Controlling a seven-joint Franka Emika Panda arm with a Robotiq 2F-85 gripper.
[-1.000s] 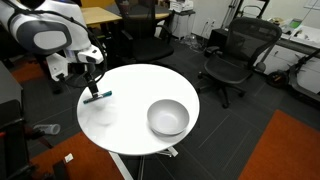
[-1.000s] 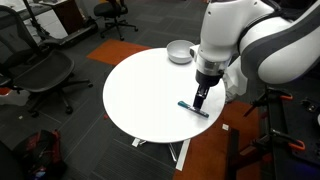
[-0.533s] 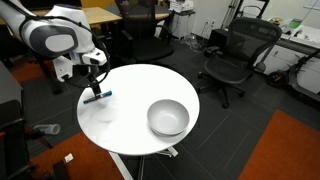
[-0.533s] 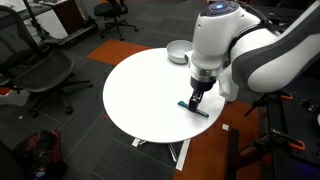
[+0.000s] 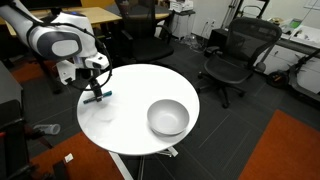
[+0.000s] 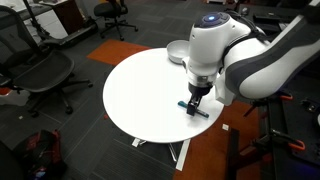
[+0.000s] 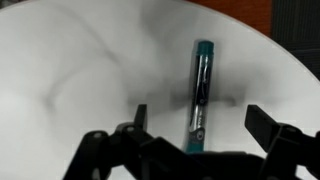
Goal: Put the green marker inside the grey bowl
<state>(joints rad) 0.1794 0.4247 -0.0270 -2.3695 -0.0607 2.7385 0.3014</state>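
The green marker lies flat on the round white table, near its edge; it also shows in both exterior views. My gripper is open and straddles the marker, one finger on each side, low over the table. In both exterior views the gripper points straight down at the marker. The grey bowl stands on the table's opposite side, far from the gripper, and shows near the far edge in an exterior view.
Black office chairs stand around the table. The table edge lies close beside the marker. Desks and equipment line the room's back.
The gripper has come down closer over the marker and the arm has leaned in a little. The marker and the bowl have not moved.
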